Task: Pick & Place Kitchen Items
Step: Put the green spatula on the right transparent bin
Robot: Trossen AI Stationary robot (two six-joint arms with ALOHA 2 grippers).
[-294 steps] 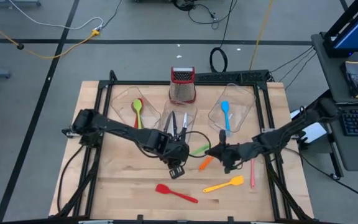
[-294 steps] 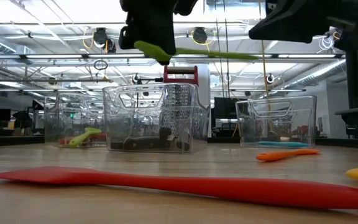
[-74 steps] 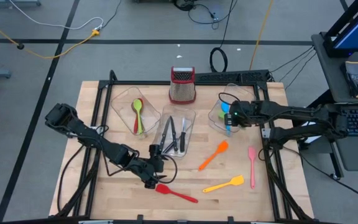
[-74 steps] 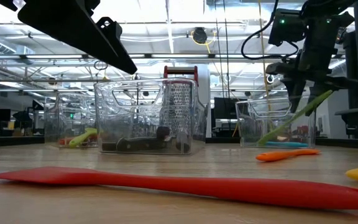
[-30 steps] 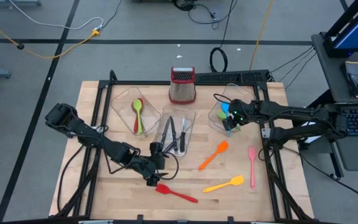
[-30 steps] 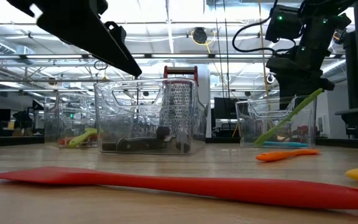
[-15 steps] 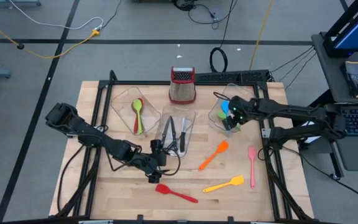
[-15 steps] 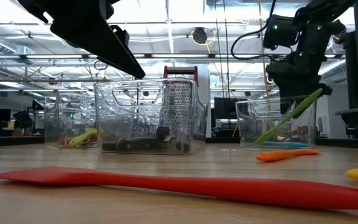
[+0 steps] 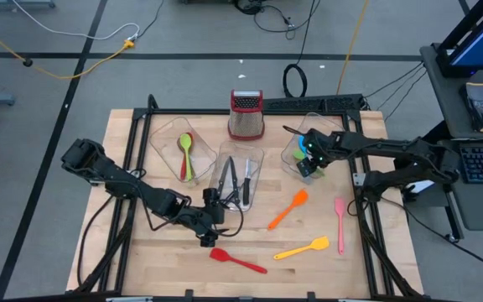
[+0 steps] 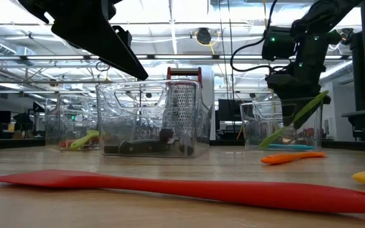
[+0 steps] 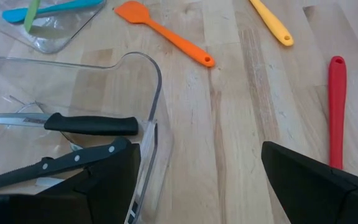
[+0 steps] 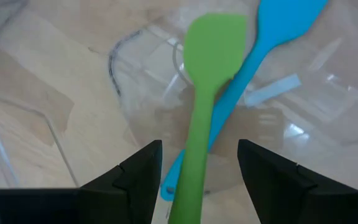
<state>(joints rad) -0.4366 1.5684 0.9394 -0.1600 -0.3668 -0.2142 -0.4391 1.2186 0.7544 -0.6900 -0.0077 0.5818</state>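
My right gripper [image 9: 307, 161] hangs over the right clear tub [image 9: 329, 134], closing on a green spatula [image 12: 210, 68]. The spatula's blade points down into the tub, over a blue spatula [image 12: 272, 37] that lies on the tub's floor. My left gripper [image 9: 205, 237] stands open above the table, between the middle tub's near end and the red spatula [image 9: 237, 261], with nothing between its fingers. The red spatula's handle [image 11: 336, 112] lies flat on the wood beyond it. My right gripper has the green spatula's handle [image 12: 190, 180] between its two fingers [image 12: 138, 180], about midway along the spatula. The fingers come from above, slanting down, and lie across the handle. The spatula leans tilted [image 10: 293, 120], blade end low inside the tub.
The middle tub [image 9: 254, 164] holds black-handled knives [image 11: 92, 124]. The left tub holds a green and a red spoon [image 9: 185, 153]. A steel grater [image 9: 246, 116] stands at the back. Orange [image 9: 288, 209], yellow [image 9: 302, 248] and pink [image 9: 340, 224] spatulas lie on the wood at the near right.
My right gripper has sunk and moved toward the table's right over the right tub, turning far round, and is now closing on the green spatula, whose blade is low in the tub.
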